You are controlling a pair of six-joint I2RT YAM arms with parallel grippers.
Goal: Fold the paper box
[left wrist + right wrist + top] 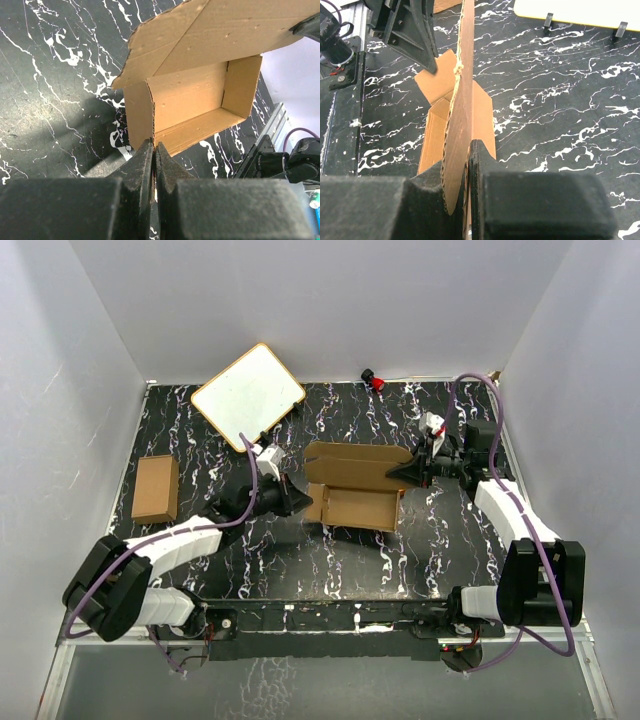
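The paper box (pixel 352 490) is brown cardboard, half formed: an open oblong tray with its lid flap raised behind it, mid-table. My left gripper (pixel 299 503) is shut on the box's left end wall; in the left wrist view the fingers (pixel 154 155) pinch the wall edge of the paper box (pixel 190 105). My right gripper (pixel 406 472) is shut on the right edge of the lid flap; in the right wrist view the flap (pixel 462 100) stands edge-on between my fingers (pixel 465 170).
A second small brown carton (pixel 156 488) lies at the left. A white board with a tan rim (pixel 248 394) stands propped at the back left. A small red and black object (pixel 374 379) sits by the back wall.
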